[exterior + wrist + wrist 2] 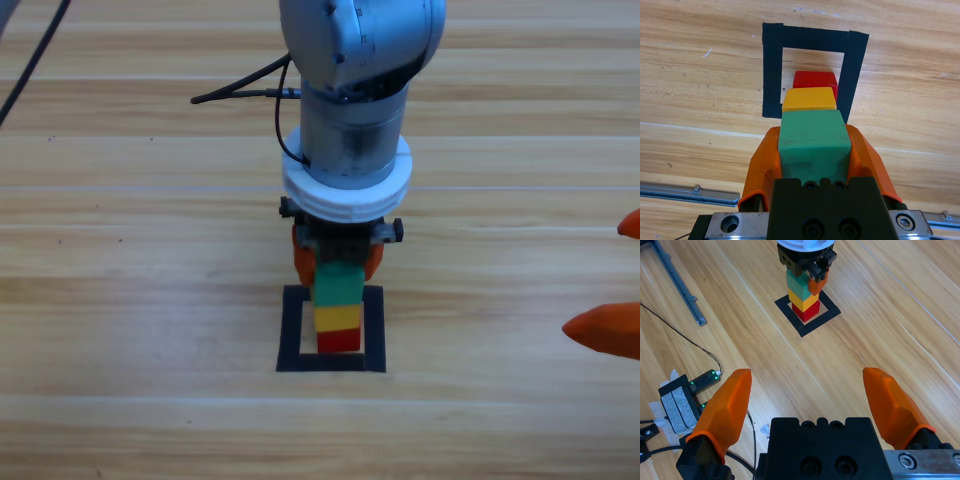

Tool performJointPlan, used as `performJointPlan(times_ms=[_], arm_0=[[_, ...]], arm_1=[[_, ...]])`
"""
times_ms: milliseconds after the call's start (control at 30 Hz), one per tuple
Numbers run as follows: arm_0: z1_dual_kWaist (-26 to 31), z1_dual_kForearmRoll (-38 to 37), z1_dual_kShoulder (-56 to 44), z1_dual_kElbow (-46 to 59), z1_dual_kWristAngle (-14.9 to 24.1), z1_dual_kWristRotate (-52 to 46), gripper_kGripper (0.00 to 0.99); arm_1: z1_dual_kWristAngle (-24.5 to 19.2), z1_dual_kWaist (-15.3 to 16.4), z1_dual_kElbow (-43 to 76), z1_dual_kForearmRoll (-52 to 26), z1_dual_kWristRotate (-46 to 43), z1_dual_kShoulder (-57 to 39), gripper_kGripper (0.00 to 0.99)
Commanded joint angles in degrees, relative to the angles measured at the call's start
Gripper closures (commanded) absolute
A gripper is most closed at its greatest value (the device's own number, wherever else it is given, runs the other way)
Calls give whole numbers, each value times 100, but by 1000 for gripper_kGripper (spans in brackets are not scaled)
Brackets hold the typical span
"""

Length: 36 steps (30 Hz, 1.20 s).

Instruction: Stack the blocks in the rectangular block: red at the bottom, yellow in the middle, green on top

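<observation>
The red block [340, 341] stands inside the black tape square [293, 330], which is the rectangular block. The yellow block [339, 318] rests on the red one, and the green block [338, 283] sits on top. My left gripper [338, 268] comes down from above and is shut on the green block, one orange jaw on each side. The left wrist view looks down the stack: green [812, 145], yellow [809, 99], red [815, 80], tape square [772, 70]. My right gripper [592, 278] waits open at the right edge with nothing in it, and is also seen in its own view [807, 375].
A black cable [240, 92] runs across the table behind the left arm. A metal rail [680, 285] lies along the table's edge. A small taped circuit board with wires [685, 395] sits close to the right gripper.
</observation>
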Motion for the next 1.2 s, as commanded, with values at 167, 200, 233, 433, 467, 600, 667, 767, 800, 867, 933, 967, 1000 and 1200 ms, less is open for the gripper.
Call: performJointPlan(times_ms=[167, 200, 233, 433, 467, 600, 667, 767, 800, 867, 933, 967, 1000, 1200], arm_0=[[-113, -39, 253, 3, 14, 59, 533], [-104, -39, 218, 3, 40, 68, 215], [-104, -30, 192, 3, 67, 85, 91], [-86, -13, 183, -23, 155, 208, 0], [-86, -13, 192, -32, 163, 217, 0], [-86, -13, 165, -23, 181, 217, 0], [-86, -13, 148, -23, 181, 208, 0], [-86, -21, 121, -32, 181, 200, 0], [-86, -21, 121, -32, 181, 200, 0], [-86, -21, 121, -32, 190, 200, 0], [-86, -21, 121, -32, 199, 200, 0], [-86, -21, 121, -41, 199, 200, 0], [-86, -21, 130, -41, 207, 191, 0], [-95, -4, 104, -366, 278, 208, 0]], arm_1=[[-101, 165, 205, -99, 10, -45, 10], [-101, 165, 205, -99, 10, -45, 10], [-101, 165, 205, -99, 10, -45, 10], [-101, 165, 214, -125, 2, -54, 10], [-101, 165, 214, -117, 2, -62, 10], [-101, 165, 214, -125, 2, -62, 10], [-101, 165, 214, -134, 2, -71, 10], [-101, 165, 214, -134, 2, -71, 10], [-101, 165, 214, -134, 2, -80, 10], [-101, 165, 223, -134, 2, -106, 10], [-101, 165, 205, -134, 10, -106, 10], [-101, 165, 197, -134, 10, -106, 10], [-101, 165, 197, -143, 2, -106, 10], [-215, 165, 232, -161, 2, -97, 10]])
